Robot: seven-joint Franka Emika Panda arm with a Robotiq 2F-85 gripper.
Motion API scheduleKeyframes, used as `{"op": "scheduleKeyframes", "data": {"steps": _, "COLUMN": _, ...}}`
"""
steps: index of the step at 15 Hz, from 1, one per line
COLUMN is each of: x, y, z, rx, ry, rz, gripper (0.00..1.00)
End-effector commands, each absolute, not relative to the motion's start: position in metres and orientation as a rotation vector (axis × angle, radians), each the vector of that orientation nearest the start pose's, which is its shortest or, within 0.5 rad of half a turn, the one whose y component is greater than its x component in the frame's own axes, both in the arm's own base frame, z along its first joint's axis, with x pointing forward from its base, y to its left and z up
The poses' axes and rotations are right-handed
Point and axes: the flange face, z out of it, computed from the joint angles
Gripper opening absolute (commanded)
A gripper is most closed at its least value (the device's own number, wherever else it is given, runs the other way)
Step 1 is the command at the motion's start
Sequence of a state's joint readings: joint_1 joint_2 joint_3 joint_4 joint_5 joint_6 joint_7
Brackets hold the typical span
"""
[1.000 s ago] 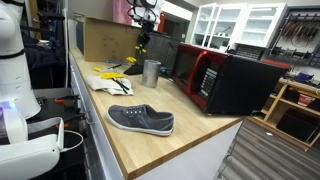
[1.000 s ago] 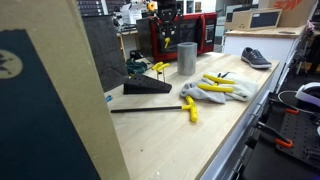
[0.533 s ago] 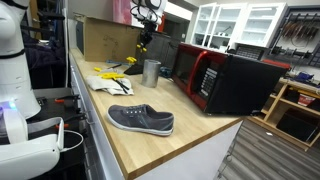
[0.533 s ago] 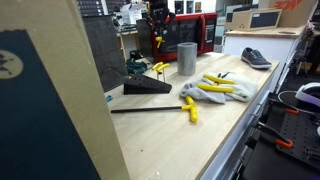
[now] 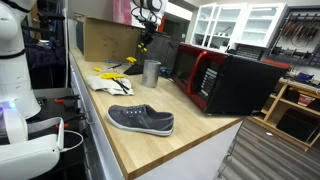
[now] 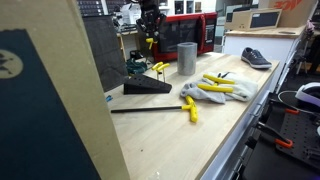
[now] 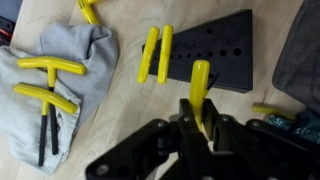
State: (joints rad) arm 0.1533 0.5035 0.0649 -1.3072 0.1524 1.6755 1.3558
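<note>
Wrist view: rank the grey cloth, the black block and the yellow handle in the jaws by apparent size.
1. Grey cloth, though the frame edge cuts it.
2. Black block.
3. Yellow handle in the jaws, partly hidden by them.

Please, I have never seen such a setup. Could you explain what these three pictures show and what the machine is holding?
This is one robot arm working over a wooden counter. Two pictures come from cameras standing outside the robot; the third comes from a camera on its wrist, looking down past the gripper. On the counter lie a grey shoe, a metal cup, a red and black microwave, a grey cloth with yellow T-handled keys, and a black holder block. The gripper is shut on one yellow-handled tool, raised above the counter near the block.
</note>
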Motion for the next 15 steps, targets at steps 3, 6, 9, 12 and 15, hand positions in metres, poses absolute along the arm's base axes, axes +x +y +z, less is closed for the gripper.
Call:
{"op": "scheduleKeyframes", "data": {"steps": 3, "x": 0.68, "y": 0.176, "z": 0.432, "rx": -2.559, "ry": 1.765, "rz": 0.526, "gripper": 0.04}}
{"op": "scheduleKeyframes", "data": {"steps": 6, "x": 0.685, "y": 0.185, "z": 0.43, "rx": -2.557, "ry": 1.765, "rz": 0.521, "gripper": 0.04}}
{"op": "scheduleKeyframes", "data": {"steps": 9, "x": 0.692, "y": 0.188, "z": 0.431, "rx": -2.562, "ry": 1.754, "rz": 0.467, "gripper": 0.04}}
{"op": "scheduleKeyframes", "data": {"steps": 12, "x": 0.694, "y": 0.189, "z": 0.43, "rx": -2.567, "ry": 1.75, "rz": 0.443, "gripper": 0.04}}
{"op": "scheduleKeyframes", "data": {"steps": 15, "x": 0.693, "y": 0.193, "z": 0.422, "rx": -2.596, "ry": 1.748, "rz": 0.413, "gripper": 0.04}}
